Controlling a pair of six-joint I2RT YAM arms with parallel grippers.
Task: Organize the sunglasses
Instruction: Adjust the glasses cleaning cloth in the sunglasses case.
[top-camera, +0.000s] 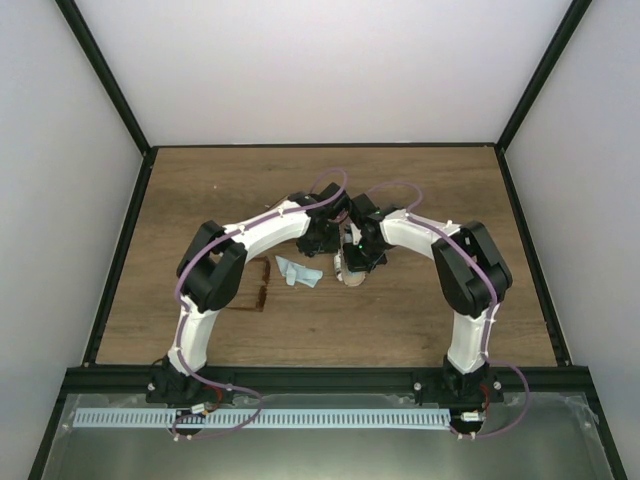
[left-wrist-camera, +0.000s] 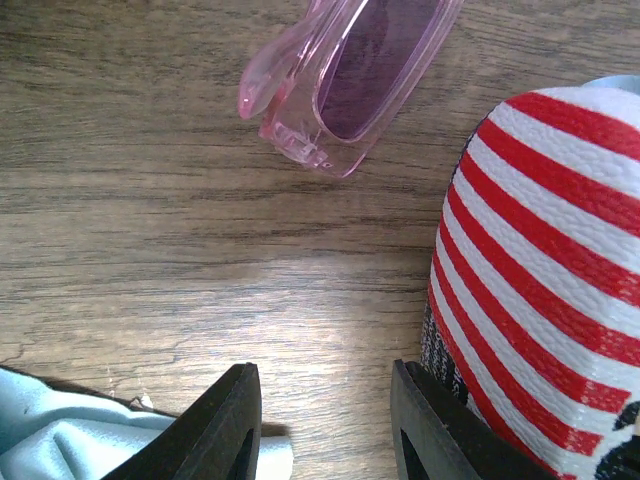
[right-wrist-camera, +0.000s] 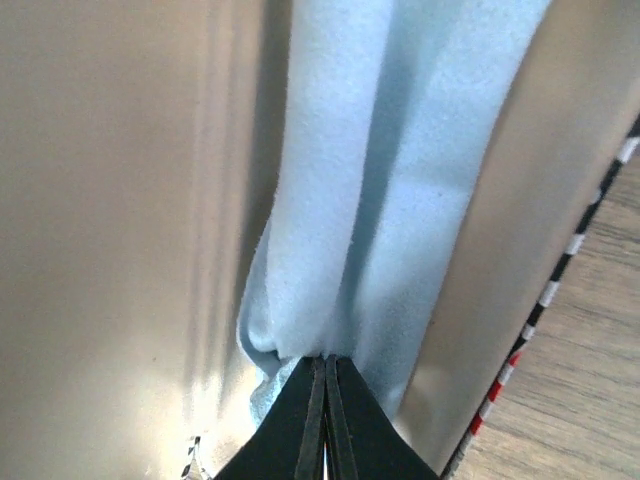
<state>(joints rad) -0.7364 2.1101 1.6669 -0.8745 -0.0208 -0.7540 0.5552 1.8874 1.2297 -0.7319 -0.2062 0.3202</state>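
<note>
One pair of sunglasses (top-camera: 262, 285), thin-framed and dark reddish-brown, lies flat on the wooden worktop (top-camera: 420, 200) with nothing gripping it. In the top view it sits well out to the left of the left hand (left-wrist-camera: 322, 380) and nearer the arm bases. Between the sunglasses and that hand a crumpled loose cloth (top-camera: 298, 272), light blue, rests on the wood just beside the frame.

The left hand hangs low over the worktop with its two dark fingers (left-wrist-camera: 235, 425) spread apart and nothing between them; bare wood shows in the gap. In its wrist view a corner of the loose cloth lies at the left finger. A red-and-white striped case (left-wrist-camera: 540, 280) bulges close beside the right finger. Ahead of the fingertips lies a pink-framed pair (left-wrist-camera: 350, 80) with purplish lenses, clear of the case.

The right hand (right-wrist-camera: 325, 430) is just to the right of the left one, lowered into the open case. Its fingers are pressed tight together, pinching a fold of a blue cloth (right-wrist-camera: 390, 180). The cloth runs away from the fingertips between walls of pale tan lining (right-wrist-camera: 120, 250). The case's striped rim shows to the right of that hand, with wood beyond it
</note>
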